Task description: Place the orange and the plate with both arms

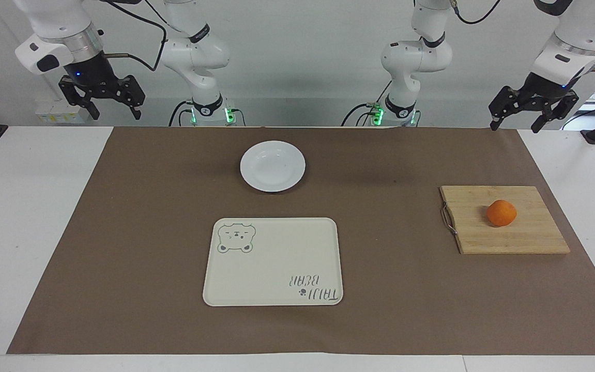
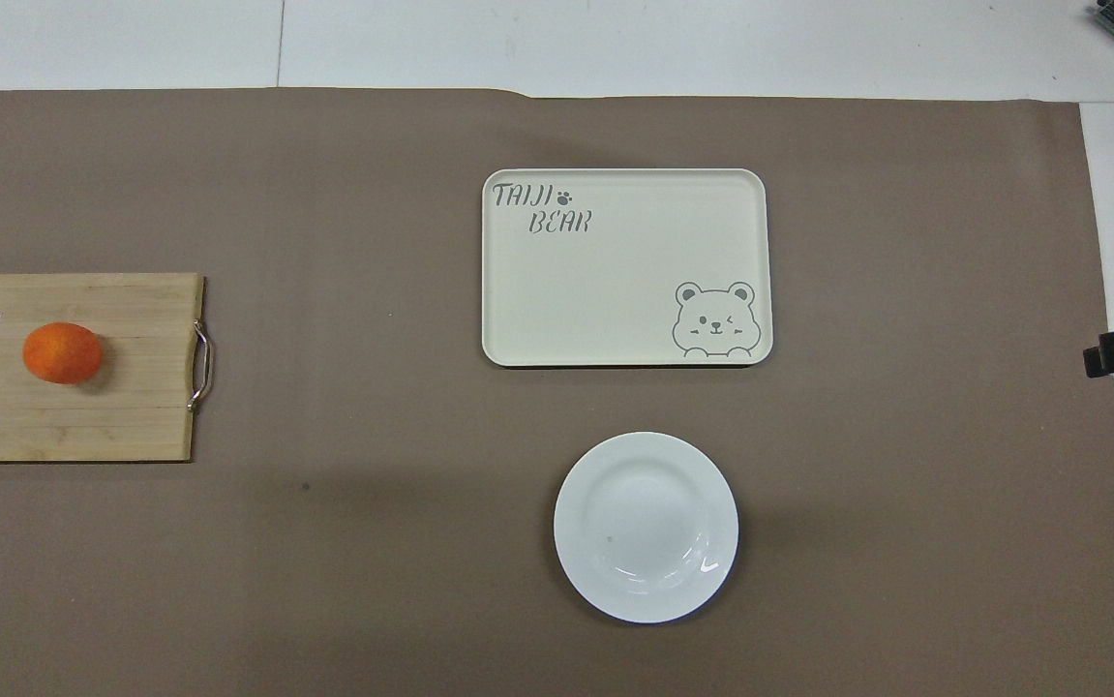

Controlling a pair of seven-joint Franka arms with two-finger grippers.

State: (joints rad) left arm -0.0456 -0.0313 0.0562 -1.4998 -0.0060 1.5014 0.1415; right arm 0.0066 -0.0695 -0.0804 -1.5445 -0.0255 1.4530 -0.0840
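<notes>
A white table (image 1: 33, 217) is covered across its middle by a large brown paper mat (image 1: 406, 299). Taking the mat as a clock face seen from above with twelve o'clock farthest from the robots, a cream rectangular tray (image 1: 276, 258) sits just toward twelve from the centre; it is printed with a winking bear drawing and the words "TAIJI BEAR" beside a paw print. At nine o'clock, toward the left arm's end, lies a wooden cutting board (image 1: 524, 237) with a metal handle, and the orange (image 1: 501, 213) rests on it. The plate (image 1: 272, 166), white and glossy, lies at six o'clock, nearer to the robots than the tray. The left gripper (image 1: 515, 125) hangs raised over the mat's corner with fingers apart, holding nothing. The right gripper (image 1: 115, 113) hangs raised over the other near corner, fingers likewise apart.
</notes>
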